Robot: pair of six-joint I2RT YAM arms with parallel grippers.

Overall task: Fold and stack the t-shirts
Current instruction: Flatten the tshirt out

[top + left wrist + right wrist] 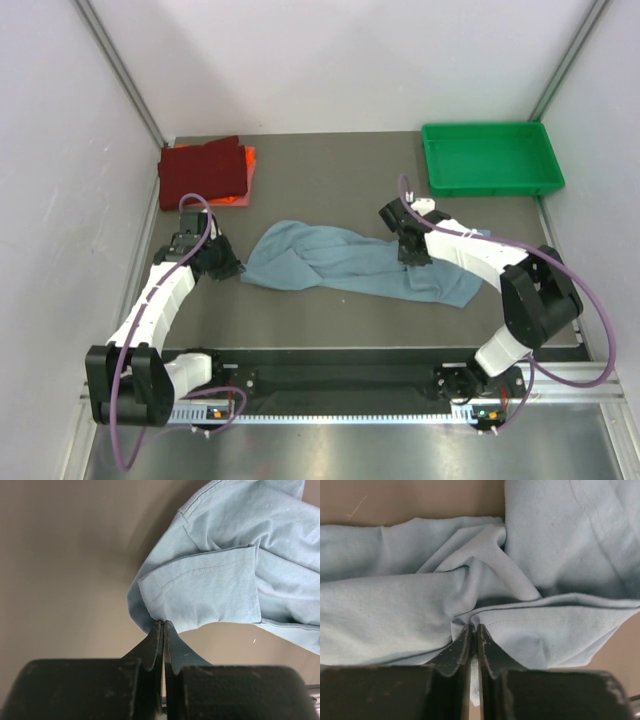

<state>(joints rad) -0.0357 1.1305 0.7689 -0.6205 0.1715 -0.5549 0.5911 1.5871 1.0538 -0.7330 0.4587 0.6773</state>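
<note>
From above, we see the grey-blue t-shirt (355, 262) lying crumpled in a long strip across the middle of the surface (330, 190), running from left to right. The left claw (232, 268) sits at the strip's left end, and the right claw (412, 255) comes down on the cloth nearer its right end. At the far left corner, the dark red t-shirt (205, 170) lies folded on top of the orange t-shirt (249, 160), whose edge shows along the right side and front. The green tray (490, 128) stands at the far right corner, well apart from all the shirts.

In the left wrist view, we find the left claw (163, 625) pressed together on a hemmed corner of the grey-blue t-shirt (220, 580). The cloth fans out from the tips, with a folded hem across the middle.

In the right wrist view, the right claw (474, 629) is nearly closed, pinching a raised fold of the grey-blue t-shirt (395, 620). Creases bunch around the tips, and a seam curves across the upper right.
</note>
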